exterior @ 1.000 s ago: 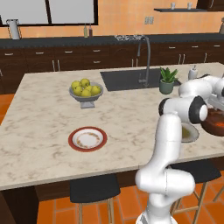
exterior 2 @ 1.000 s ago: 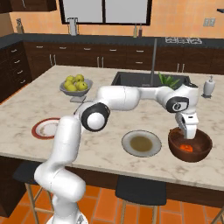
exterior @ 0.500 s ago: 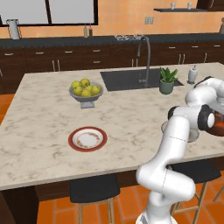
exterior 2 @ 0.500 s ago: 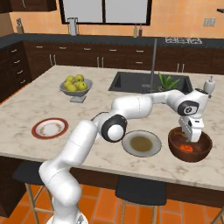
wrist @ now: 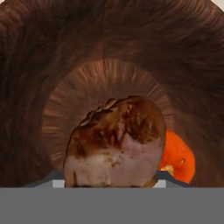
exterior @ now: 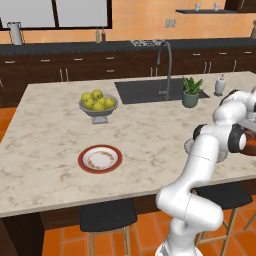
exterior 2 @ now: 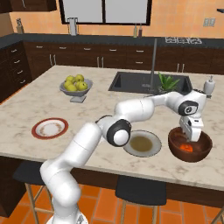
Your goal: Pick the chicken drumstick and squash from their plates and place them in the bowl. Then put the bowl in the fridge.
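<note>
End effector (exterior 2: 191,139): lowered into the dark-brown bowl (exterior 2: 203,151) at the counter's (exterior 2: 100,105) right end, fingers clamped on the chicken drumstick (wrist: 116,142), which the hand view shows close against the lens over the bowl's floor. Squash (wrist: 177,158): orange, lying in the bowl just beside the drumstick. Also on the counter: grey-beige plate (exterior 2: 142,143) left of the bowl, red-rimmed plate (exterior: 100,158) well apart, footed fruit bowl (exterior: 98,107), potted plant (exterior: 190,93).

The bowl (wrist: 109,52) looks like dark wood with fine radiating grain. The drumstick (wrist: 116,142) has a rough, browned, glistening skin. The counter (exterior: 55,145) is smooth, veined beige marble; the faucet (exterior: 166,65) looks metallic.
</note>
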Robot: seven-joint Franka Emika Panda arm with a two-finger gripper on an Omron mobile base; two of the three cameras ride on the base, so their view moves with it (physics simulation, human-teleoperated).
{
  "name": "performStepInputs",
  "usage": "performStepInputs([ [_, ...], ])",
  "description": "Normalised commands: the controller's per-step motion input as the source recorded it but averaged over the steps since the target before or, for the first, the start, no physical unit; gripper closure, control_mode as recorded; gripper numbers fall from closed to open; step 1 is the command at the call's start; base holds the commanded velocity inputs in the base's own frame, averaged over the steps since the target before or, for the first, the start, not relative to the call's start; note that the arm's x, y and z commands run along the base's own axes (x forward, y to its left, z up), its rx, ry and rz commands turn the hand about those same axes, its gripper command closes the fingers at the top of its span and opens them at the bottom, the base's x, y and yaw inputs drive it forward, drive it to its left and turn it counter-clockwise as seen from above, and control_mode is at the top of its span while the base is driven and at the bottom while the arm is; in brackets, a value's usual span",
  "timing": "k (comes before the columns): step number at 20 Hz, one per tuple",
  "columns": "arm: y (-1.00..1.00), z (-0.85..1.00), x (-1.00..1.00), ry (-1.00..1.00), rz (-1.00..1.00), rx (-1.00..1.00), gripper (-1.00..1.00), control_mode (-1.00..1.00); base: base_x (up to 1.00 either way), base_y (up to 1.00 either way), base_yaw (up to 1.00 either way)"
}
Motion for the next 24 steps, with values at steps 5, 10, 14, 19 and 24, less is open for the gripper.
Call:
performStepInputs([
  [5,0.0,-0.37,0.0,0.0,0.0,-0.05,-1.0,-1.0,0.0,0.0,0.0],
  [10,0.0,-0.1,0.0,0.0,0.0,-0.02,-1.0,-1.0,0.0,0.0,0.0],
  [14,0.06,0.44,-0.02,0.0,0.02,-0.03,-1.0,-1.0,0.0,0.0,0.0],
  [19,0.66,0.17,-0.62,0.01,0.25,-0.03,-1.0,-1.0,0.0,0.0,0.0],
  [24,0.64,0.02,-0.45,0.01,0.46,-0.02,-1.0,-1.0,0.0,0.0,0.0],
])
